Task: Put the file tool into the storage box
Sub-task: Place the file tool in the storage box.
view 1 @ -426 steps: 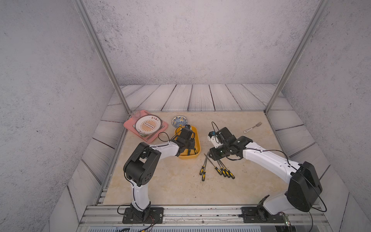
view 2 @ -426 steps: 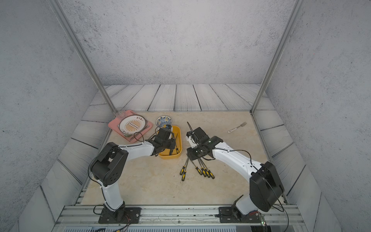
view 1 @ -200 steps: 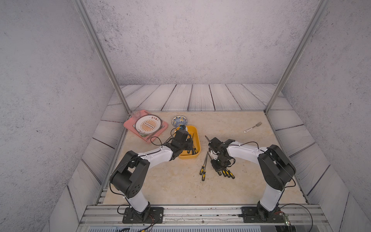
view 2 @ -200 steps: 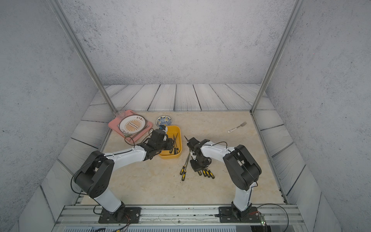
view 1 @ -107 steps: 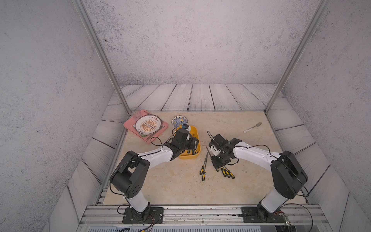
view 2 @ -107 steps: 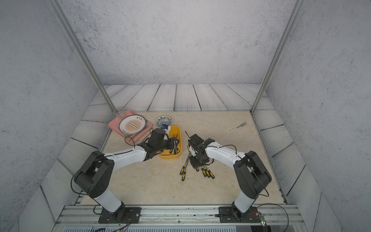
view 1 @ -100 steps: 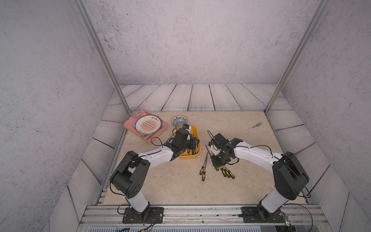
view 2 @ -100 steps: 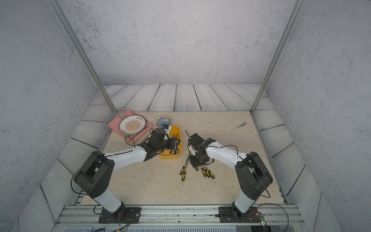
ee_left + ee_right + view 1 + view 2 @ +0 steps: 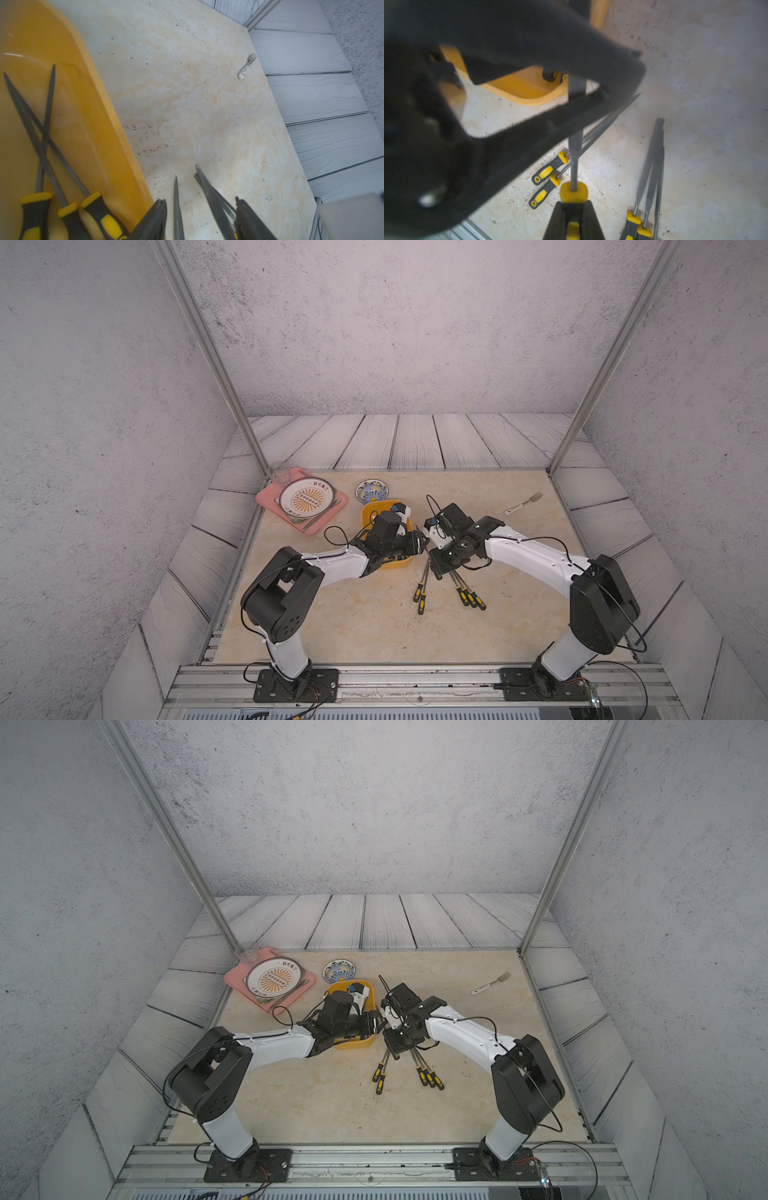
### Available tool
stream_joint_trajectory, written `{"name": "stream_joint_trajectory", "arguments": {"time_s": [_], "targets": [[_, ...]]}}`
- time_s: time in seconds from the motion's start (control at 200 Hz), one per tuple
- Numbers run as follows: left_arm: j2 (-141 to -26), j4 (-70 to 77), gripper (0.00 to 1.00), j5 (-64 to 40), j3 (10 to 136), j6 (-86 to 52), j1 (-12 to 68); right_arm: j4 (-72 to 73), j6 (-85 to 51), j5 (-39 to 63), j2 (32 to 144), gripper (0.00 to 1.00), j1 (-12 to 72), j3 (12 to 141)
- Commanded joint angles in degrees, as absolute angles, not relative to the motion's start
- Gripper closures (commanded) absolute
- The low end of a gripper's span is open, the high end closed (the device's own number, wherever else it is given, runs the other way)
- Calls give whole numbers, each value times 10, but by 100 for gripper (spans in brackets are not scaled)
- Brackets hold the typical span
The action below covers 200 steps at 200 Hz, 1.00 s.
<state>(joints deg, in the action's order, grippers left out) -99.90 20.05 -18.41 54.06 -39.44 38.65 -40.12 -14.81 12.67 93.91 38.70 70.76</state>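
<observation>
Beige marbled surface (image 9: 353, 626), enclosed by grey panelled walls.

Right hand (image 9: 574, 204): clamped on the black-and-yellow handle of one file tool (image 9: 575, 145), which is raised above the loose files. Its grey blade runs straight out from this hand into the gap of the left hand (image 9: 199, 200).

Left hand: fingers (image 9: 158, 218) apart, one on each side of the blade. Contact with the blade cannot be confirmed.

Storage box (image 9: 93, 104): a yellow tub resting on the surface, with its wall just beside one left-hand finger. Three stored files (image 9: 45, 145) lie crossed inside it, handles at the end nearest the left hand. The held file tool is not in the box.

Loose files lie on the surface under and beside the right hand, a pair (image 9: 548, 171) to one side and three more (image 9: 652, 166) to the other.

Beyond the left hand, past the box, are a blue-patterned bowl (image 9: 372, 491) and a pink tray (image 9: 266, 499) carrying a plate (image 9: 306, 498). A fork (image 9: 523, 504) lies well apart from the right hand.
</observation>
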Motion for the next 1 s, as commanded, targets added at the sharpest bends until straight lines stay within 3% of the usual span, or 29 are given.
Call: {"name": "stream_joint_trajectory", "arguments": {"time_s": [0.0, 0.08, 0.19, 0.25, 0.35, 0.46, 0.545, 0.996], "targets": [[-1008, 239, 47, -211, 543, -413, 387, -394, -154, 142, 950, 100, 387, 732], [-1012, 259, 59, -230, 540, -423, 387, -401, -153, 124, 957, 100, 387, 741], [-1018, 284, 90, -249, 537, -438, 385, -413, -152, 96, 962, 100, 385, 752], [-1022, 294, 100, -255, 533, -447, 385, -416, -153, 88, 962, 100, 383, 756], [-1022, 299, 100, -259, 530, -453, 381, -415, -159, 83, 956, 98, 379, 758], [-1013, 294, 100, -253, 530, -444, 371, -412, -169, 69, 943, 75, 378, 755], [-1000, 279, 100, -242, 540, -430, 353, -404, -175, 61, 931, 67, 378, 745], [-1002, 80, 100, -17, 627, -237, 297, -383, -171, 53, 903, 65, 378, 701]]}}
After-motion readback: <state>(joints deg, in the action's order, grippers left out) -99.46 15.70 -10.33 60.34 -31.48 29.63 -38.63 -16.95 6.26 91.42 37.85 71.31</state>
